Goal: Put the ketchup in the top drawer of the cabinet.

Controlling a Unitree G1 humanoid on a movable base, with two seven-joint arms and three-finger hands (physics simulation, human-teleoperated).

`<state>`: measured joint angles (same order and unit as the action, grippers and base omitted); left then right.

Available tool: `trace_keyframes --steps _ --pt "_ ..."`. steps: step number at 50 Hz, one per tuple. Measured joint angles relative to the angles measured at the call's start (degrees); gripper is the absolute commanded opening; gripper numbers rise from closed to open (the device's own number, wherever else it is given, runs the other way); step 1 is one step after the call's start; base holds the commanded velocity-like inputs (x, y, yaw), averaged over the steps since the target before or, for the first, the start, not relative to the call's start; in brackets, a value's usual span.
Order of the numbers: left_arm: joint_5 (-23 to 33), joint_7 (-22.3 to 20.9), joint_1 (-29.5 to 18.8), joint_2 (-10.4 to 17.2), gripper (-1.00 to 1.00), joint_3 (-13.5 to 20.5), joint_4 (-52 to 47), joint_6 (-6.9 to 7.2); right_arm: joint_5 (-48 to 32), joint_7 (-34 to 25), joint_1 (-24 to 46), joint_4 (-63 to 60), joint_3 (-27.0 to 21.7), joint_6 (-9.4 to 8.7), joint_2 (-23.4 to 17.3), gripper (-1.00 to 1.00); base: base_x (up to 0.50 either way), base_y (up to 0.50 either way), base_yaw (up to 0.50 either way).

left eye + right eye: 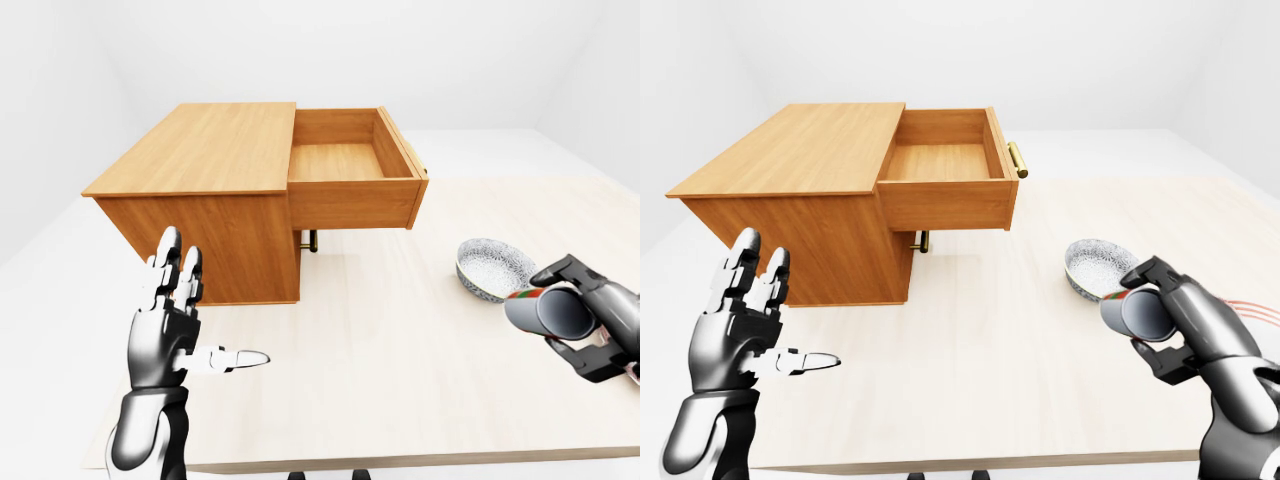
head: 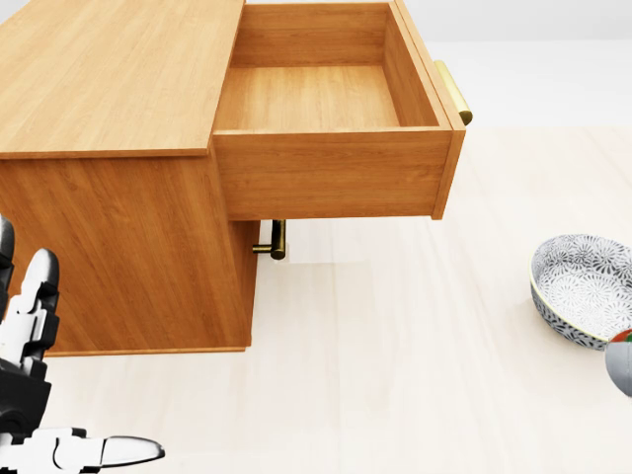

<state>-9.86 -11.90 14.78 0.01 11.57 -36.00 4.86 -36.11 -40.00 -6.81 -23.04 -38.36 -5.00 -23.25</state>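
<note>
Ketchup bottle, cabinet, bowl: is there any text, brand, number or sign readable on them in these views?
None readable.
Ketchup bottle in the right hand: only red and green bands show, no legible label.
Cabinet: plain wood.
Bowl: floral pattern only.

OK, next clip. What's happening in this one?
A humanoid robot is partway through stowing a ketchup bottle. Its right hand is closed around the bottle, held lying sideways above the table, to the right of a patterned bowl. The cabinet's top drawer is pulled open and empty, so the bottle is not yet in. The left hand is raised with fingers spread, holding nothing.
</note>
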Motion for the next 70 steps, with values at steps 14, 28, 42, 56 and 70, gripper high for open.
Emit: trace_keyframes --steps 14,28,42,56,70 --pt "-0.2 -0.1 0.0 0.0 1.0 0.2 -0.1 0.1 -4.5 0.0 -1.2 -18.1 7.3 0.0 8.9 -1.0 0.0 0.0 0.0" --pt "-0.2 -0.3 0.1 0.0 1.0 0.1 -0.4 0.14 -7.2 0.0 -6.1 -29.5 14.4 0.0 17.0 -1.0 0.0 0.0 0.0" --pt "-0.2 -0.4 0.1 0.0 1.0 0.1 -0.5 0.14 -7.9 0.0 -9.0 -33.5 16.8 0.0 20.6 -1.0 0.0 0.0 0.0" --pt "-0.2 -0.6 0.7 -0.2 1.0 0.1 -1.6 0.14 -10.2 0.0 -5.2 -33.3 18.9 0.0 19.0 -1.0 0.0 0.0 0.0" --pt "-0.5 -1.0 1.5 -0.6 1.0 0.5 -3.9 0.14 -24.2 0.0 12.8 -34.3 21.7 0.0 6.7 -1.0 0.0 0.0 0.0"
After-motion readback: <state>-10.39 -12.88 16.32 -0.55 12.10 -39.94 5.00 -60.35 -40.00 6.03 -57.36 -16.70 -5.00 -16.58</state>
